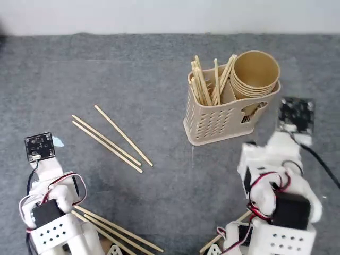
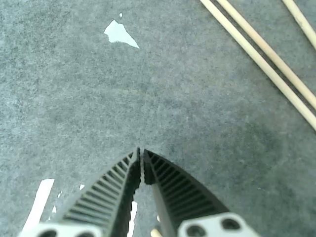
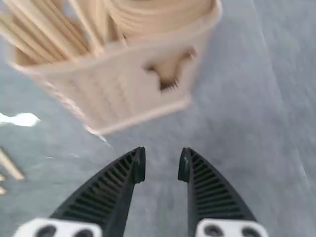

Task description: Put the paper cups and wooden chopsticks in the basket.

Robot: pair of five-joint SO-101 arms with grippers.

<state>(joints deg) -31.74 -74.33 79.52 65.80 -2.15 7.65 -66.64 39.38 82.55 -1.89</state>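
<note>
standing upright toward the far right corner of the table (image 1: 159,64), the basket (image 1: 223,121) holds a nested stack of paper cups (image 1: 256,71) on its right side and a bundle of wooden chopsticks (image 1: 204,84) leaning in its left side, so that part of the job looks done. three loose chopsticks (image 1: 114,139) lie flat in the middle of the table toward the left edge, two side by side and a third just beside them at a slight angle. a few more chopsticks (image 1: 119,231) rest at the near edge beside the left arm's base, and one (image 1: 234,235) at the near edge by the right arm.

the left gripper (image 2: 141,165) hangs over bare table with its jaws pressed together on nothing, the loose sticks well ahead of it; it looks parked rather than poised to pick. the right gripper (image 3: 160,165) has its jaws a little apart and empty, pointing at the basket's perforated wall, near it but not touching. by my reading, the loose sticks come next.
</note>
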